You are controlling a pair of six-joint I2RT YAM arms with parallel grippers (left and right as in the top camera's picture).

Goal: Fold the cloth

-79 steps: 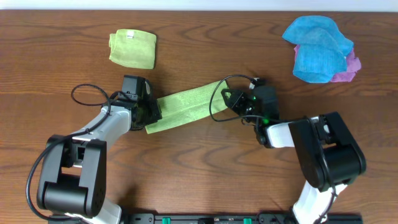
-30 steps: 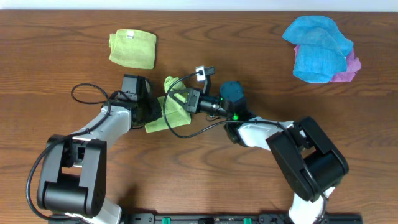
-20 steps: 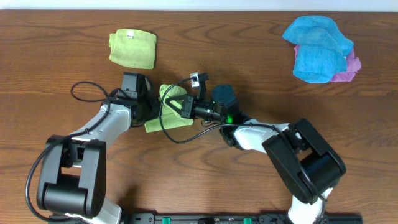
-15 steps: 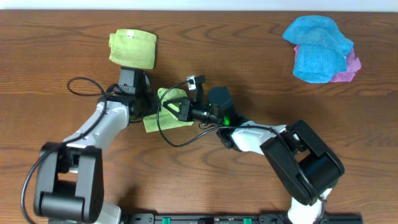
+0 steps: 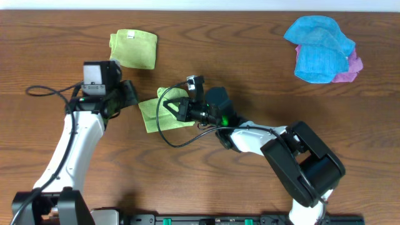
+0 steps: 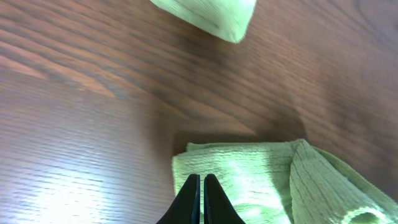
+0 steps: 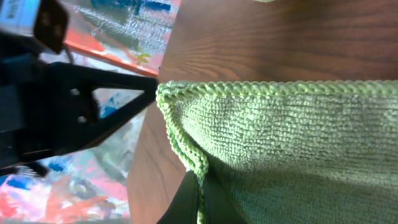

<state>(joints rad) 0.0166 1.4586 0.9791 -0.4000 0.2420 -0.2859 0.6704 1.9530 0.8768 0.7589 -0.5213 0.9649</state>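
Observation:
The light green cloth (image 5: 153, 112) lies doubled over at the table's middle left. My right gripper (image 5: 170, 105) is shut on the cloth's corded hem and holds the upper layer over the lower one; the right wrist view shows the fingers (image 7: 199, 183) pinching the hem of the cloth (image 7: 286, 143). My left gripper (image 5: 130, 94) is shut and empty, just left of the cloth. In the left wrist view its tips (image 6: 202, 186) hover over the near-left edge of the cloth (image 6: 255, 180).
A second green cloth (image 5: 133, 49), folded, lies at the back left; its corner shows in the left wrist view (image 6: 214, 15). A heap of blue cloths (image 5: 320, 47) over a purple one (image 5: 351, 67) sits at the back right. The left arm (image 7: 68, 106) is near the right gripper.
My right gripper carried the cloth's right end leftward over the left end, doubling it. My left gripper let go of the cloth and drew back to the left.

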